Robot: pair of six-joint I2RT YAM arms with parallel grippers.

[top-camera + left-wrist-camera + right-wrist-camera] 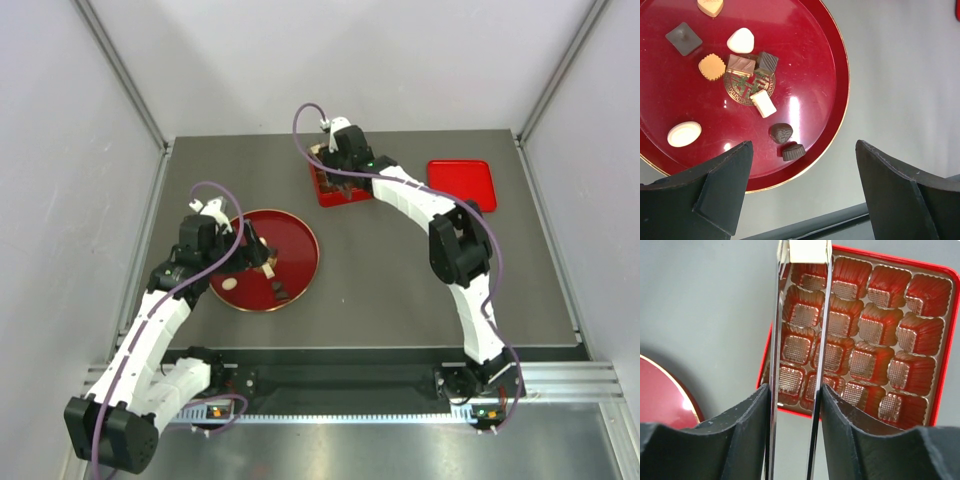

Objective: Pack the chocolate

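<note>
Several chocolate pieces lie on the round red plate: a white oval, a cream block, a tan ridged piece and a dark cup among them. My left gripper hangs open over the plate, holding nothing. My right gripper is shut on metal tongs. The tong tips pinch a cream-white chocolate above the far left corner of the red box. The box's ridged cups that show are empty.
The red box lid lies on the grey table to the right of the box. The plate sits left of centre, under the left gripper. Grey walls close in the table on three sides.
</note>
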